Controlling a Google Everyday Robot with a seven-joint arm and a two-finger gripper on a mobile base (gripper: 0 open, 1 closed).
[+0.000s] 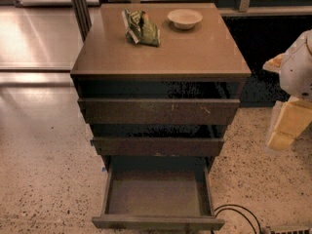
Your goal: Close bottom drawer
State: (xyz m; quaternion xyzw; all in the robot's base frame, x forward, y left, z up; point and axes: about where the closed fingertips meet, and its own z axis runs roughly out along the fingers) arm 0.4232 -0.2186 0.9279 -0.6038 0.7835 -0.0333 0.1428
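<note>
The bottom drawer [157,222] is the lowest of three dark brown drawers in a small cabinet. It is pulled far out toward me, and its shallow grey-brown tray [157,194] looks empty. The middle drawer front [157,146] and the top drawer front [158,111] each stick out a little. My gripper [285,128], pale yellow below a white arm, hangs at the right edge of the view. It is beside the cabinet and touches nothing.
A green snack bag [141,27] and a small white bowl [185,18] lie on the cabinet top [195,57]. A black cable [239,213] loops on the speckled floor right of the bottom drawer. A dark post [80,9] stands behind the cabinet's left corner.
</note>
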